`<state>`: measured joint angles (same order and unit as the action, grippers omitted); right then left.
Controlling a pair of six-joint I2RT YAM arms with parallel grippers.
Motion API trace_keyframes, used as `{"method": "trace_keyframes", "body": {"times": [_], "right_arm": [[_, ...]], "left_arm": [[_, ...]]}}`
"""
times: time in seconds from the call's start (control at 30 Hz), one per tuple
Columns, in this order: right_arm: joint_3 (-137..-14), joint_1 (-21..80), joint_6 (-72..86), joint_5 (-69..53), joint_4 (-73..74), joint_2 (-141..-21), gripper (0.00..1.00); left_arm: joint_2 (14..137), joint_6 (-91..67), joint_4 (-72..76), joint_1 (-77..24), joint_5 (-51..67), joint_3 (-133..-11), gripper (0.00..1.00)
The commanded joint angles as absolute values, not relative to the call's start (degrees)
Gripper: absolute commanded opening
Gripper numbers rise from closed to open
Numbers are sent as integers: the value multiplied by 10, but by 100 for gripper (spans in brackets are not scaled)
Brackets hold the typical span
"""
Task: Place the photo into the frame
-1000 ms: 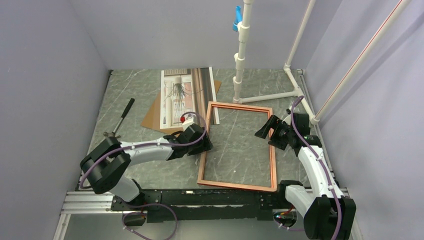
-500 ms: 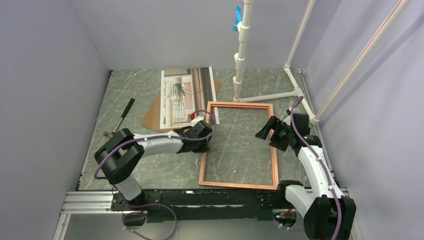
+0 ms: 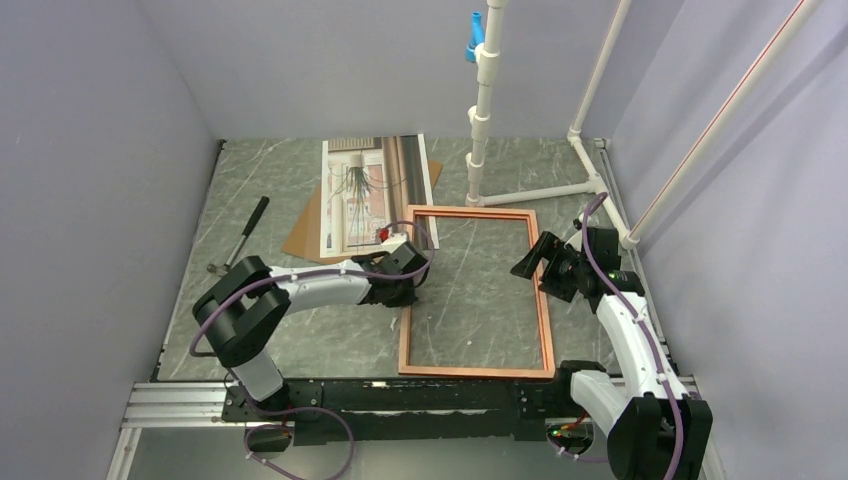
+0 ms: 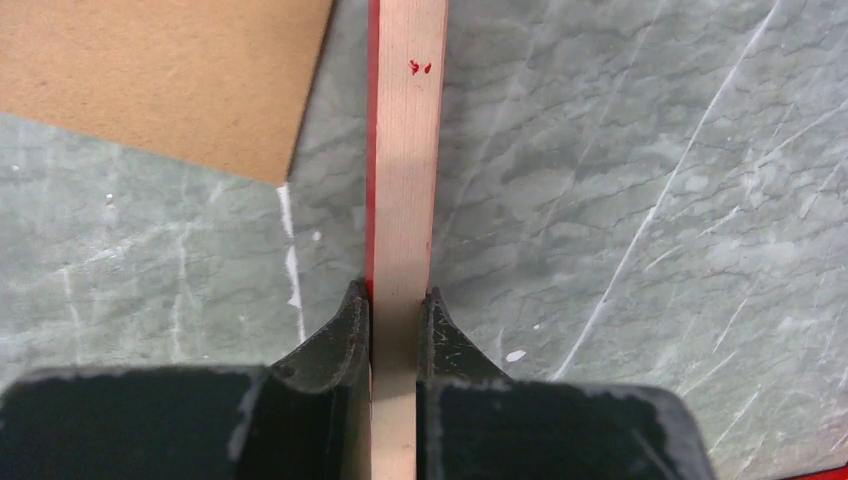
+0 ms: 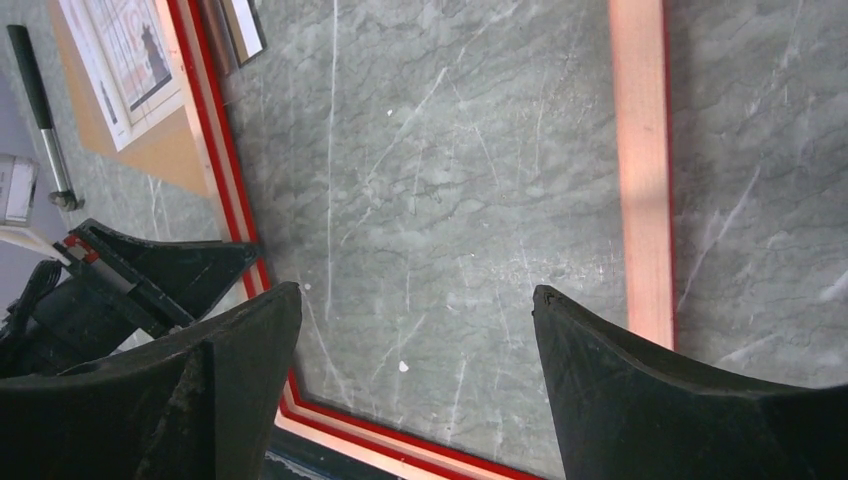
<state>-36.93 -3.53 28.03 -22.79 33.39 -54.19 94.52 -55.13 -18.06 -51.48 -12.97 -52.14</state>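
Observation:
The frame (image 3: 475, 372) lies flat on the table with its copper-orange back up and a red edge showing. My left gripper (image 3: 413, 272) is shut on the frame's left rail; in the left wrist view the rail (image 4: 405, 150) runs straight between the two black fingers (image 4: 397, 305). My right gripper (image 3: 530, 262) hangs open just above the frame's right rail (image 5: 640, 170), holding nothing (image 5: 415, 292). The photo (image 3: 365, 190), plant picture up, lies at the back of the table, partly on a brown board.
The brown backing board (image 3: 303, 238) sits under the photo, its corner near the frame (image 4: 170, 70). A black-handled tool (image 3: 243, 233) lies at the left. A white pipe stand (image 3: 480, 130) rises behind the frame. Grey walls close in on both sides.
My left gripper came down on the frame's left rail and shut on it. The frame has turned slightly, its far right corner shifting left. The right arm has stayed put.

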Motion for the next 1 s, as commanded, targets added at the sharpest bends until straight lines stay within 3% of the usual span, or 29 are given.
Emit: {"method": "trace_keyframes", "body": {"times": [0.0, 0.73, 0.83, 0.93, 0.97], "right_arm": [[-399, -32, 275, -224, 334, -528, 88], [-382, -14, 289, -225, 316, -528, 89], [-381, -10, 290, -223, 314, -530, 89], [-383, -6, 287, -218, 317, -530, 89], [-385, -5, 286, -216, 318, -531, 90]], "left_arm": [[990, -572, -203, -533, -134, -585, 0], [1105, -660, -229, -574, -92, -728, 1], [1109, -661, -197, -576, -67, -718, 14], [1102, -658, -148, -577, -43, -695, 36], [1099, -657, -146, -578, -43, -692, 47]]}}
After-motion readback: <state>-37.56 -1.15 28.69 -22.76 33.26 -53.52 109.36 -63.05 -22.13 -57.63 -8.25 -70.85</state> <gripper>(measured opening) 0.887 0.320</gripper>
